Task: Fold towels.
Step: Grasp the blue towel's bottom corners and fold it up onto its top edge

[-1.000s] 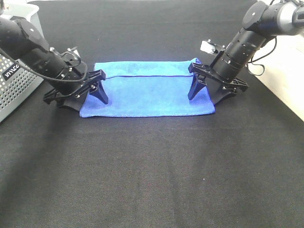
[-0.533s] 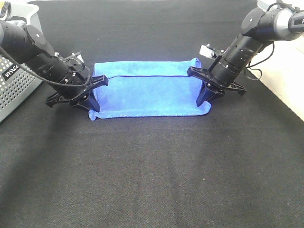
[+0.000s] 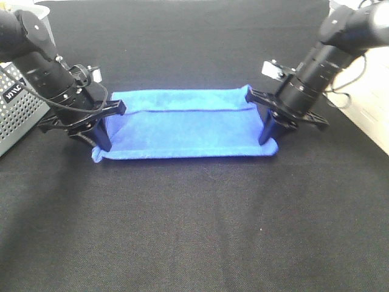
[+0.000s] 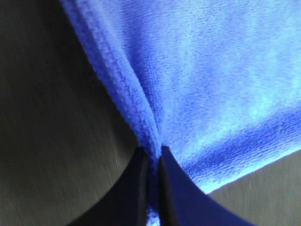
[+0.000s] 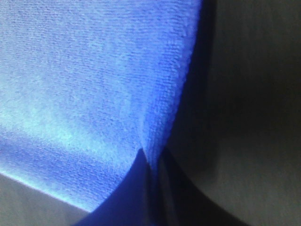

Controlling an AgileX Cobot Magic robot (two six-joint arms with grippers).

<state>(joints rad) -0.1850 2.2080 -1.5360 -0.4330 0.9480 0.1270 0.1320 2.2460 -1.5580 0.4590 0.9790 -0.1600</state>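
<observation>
At the lower left corner of the towel (image 3: pixel 182 131) in the high view, the left pincer (image 3: pixel 102 143) is clamping shut on the cloth. At the lower right corner the right pincer (image 3: pixel 268 137) is pinching it just as tightly. The towel is lying mid-frame on the black worktop (image 3: pixel 194 231). Both arms are likely needing to rise level and together, holding the near edge taut. The wrist views are showing only cloth and fingertips, so how many layers each is gripping is proving hard to tell.
</observation>
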